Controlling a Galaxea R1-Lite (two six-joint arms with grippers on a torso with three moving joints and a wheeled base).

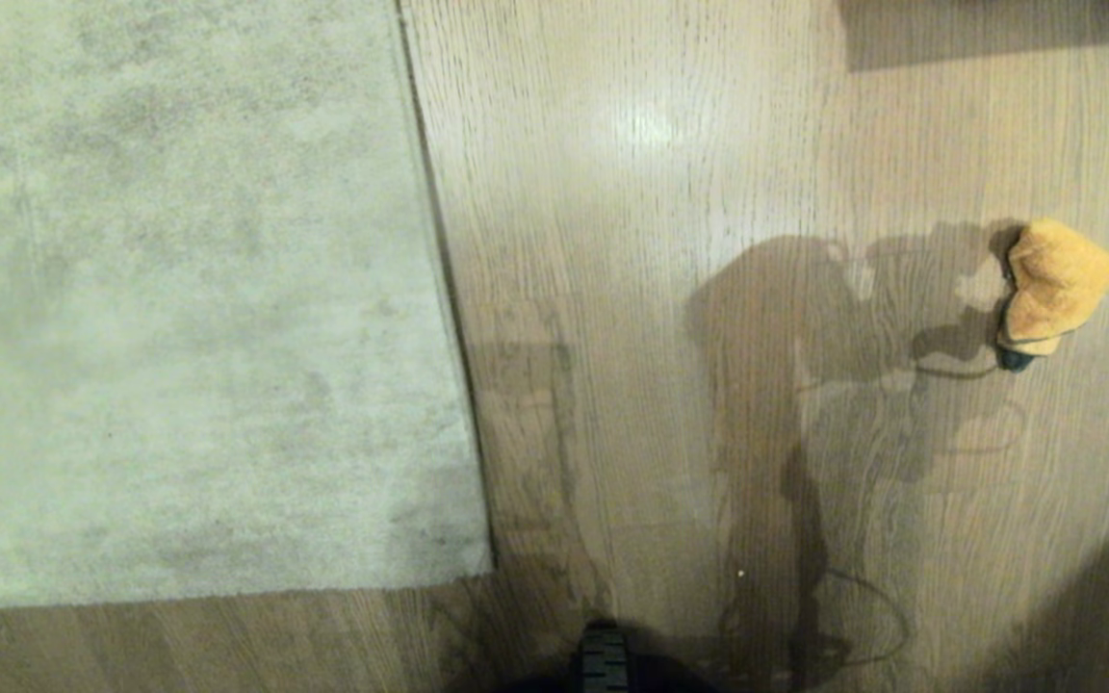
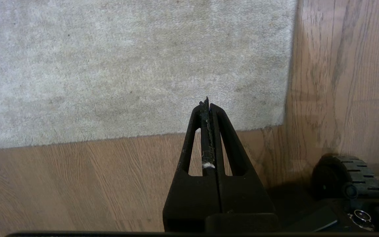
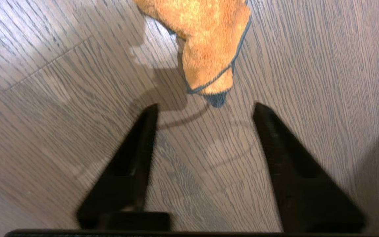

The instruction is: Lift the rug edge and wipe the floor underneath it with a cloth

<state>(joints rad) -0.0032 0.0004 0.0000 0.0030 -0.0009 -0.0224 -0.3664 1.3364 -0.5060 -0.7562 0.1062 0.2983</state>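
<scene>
Status entry, as I read it:
- Pale grey-beige short-pile rug edge (image 1: 449, 318): flat, unlifted.
- Orange-tan fuzzy cloth (image 1: 1055, 284): loose on light wood-grain plank floor (image 1: 660, 289), far right.
- Right gripper (image 3: 206, 107): fingers spread, just short of cloth.
- Left gripper (image 2: 208, 105): fingers pressed together, near rug corner.
- Remaining: close right gripper empty, leave cloth on floor.

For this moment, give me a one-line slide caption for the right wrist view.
Open right claw hovering just short of the orange cloth lying on the wood floor.
</scene>
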